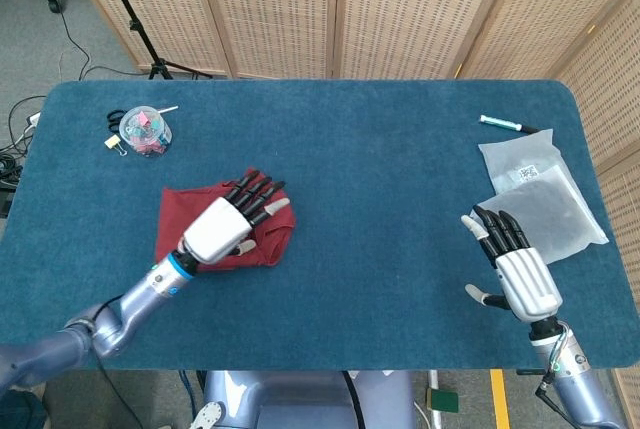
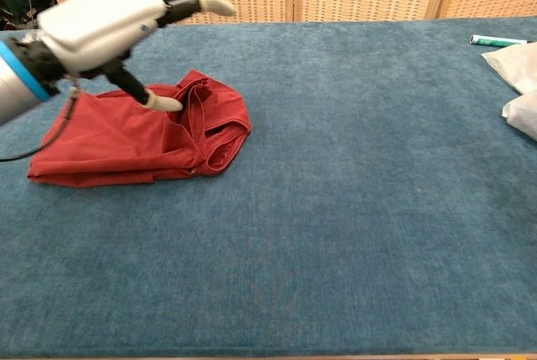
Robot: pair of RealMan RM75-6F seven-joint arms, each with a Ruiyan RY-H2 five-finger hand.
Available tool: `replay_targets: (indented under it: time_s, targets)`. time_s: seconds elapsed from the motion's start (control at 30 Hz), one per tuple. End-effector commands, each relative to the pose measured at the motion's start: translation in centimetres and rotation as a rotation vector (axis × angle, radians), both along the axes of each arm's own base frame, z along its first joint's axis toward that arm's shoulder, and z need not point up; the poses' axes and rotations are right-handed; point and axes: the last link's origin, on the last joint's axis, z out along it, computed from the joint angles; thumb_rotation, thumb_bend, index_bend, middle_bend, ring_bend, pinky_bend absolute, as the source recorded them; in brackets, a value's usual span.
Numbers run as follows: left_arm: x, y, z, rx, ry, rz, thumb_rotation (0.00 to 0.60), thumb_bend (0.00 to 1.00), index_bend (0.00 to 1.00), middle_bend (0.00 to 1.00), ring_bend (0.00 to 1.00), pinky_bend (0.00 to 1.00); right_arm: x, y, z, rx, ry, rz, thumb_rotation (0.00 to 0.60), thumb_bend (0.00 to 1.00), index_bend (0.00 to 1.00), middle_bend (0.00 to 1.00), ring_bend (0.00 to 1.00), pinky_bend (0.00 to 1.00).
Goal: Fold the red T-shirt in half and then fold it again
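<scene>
The red T-shirt (image 1: 178, 217) (image 2: 126, 142) lies folded into a small bundle on the left half of the blue table, its right end bunched and rumpled. My left hand (image 1: 228, 221) (image 2: 113, 20) hovers raised above the shirt with its fingers spread, holding nothing. My right hand (image 1: 515, 269) stays open, palm down, over the table near the front right, far from the shirt; it shows only in the head view.
A clear tub of clips (image 1: 146, 132) stands at the back left with a loose binder clip (image 1: 113, 143) beside it. Two plastic bags (image 1: 540, 194) and a marker pen (image 1: 508, 124) lie at the right. The table's front edge (image 2: 268, 352) is close.
</scene>
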Motion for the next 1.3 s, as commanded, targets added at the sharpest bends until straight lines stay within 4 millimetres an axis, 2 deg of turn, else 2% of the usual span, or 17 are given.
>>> replay_targets:
  time_s: [0.03, 0.17, 0.5, 0.8, 1.3]
  targets:
    - [-1.8, 0.0, 0.9, -0.004, 0.015, 0.056, 0.600, 0.02, 0.00, 0.00, 0.00, 0.00, 0.0, 0.0, 0.0, 0.000, 0.000, -0.001, 0.600, 0.00, 0.00, 0.00, 0.00, 0.00]
    - [-2.8, 0.6, 1.2, 0.004, 0.035, 0.089, 0.600, 0.02, 0.00, 0.00, 0.00, 0.00, 0.0, 0.0, -0.1, 0.004, 0.004, -0.003, 0.600, 0.00, 0.00, 0.00, 0.00, 0.00]
    - [-2.2, 1.5, -1.0, 0.008, 0.092, 0.090, 0.600, 0.03, 0.00, 0.00, 0.00, 0.00, -0.1, -0.1, -0.2, 0.004, 0.007, -0.011, 0.600, 0.00, 0.00, 0.00, 0.00, 0.00]
    - [-2.5, 2.2, -1.1, 0.029, 0.104, 0.117, 0.600, 0.03, 0.00, 0.00, 0.00, 0.00, -0.3, -0.3, 0.0, 0.007, 0.000, -0.017, 0.600, 0.00, 0.00, 0.00, 0.00, 0.00]
    - [-0.1, 2.8, -4.5, 0.014, 0.116, 0.116, 0.600, 0.03, 0.00, 0.00, 0.00, 0.00, -0.3, -0.3, 0.1, 0.009, -0.002, -0.017, 0.600, 0.00, 0.00, 0.00, 0.00, 0.00]
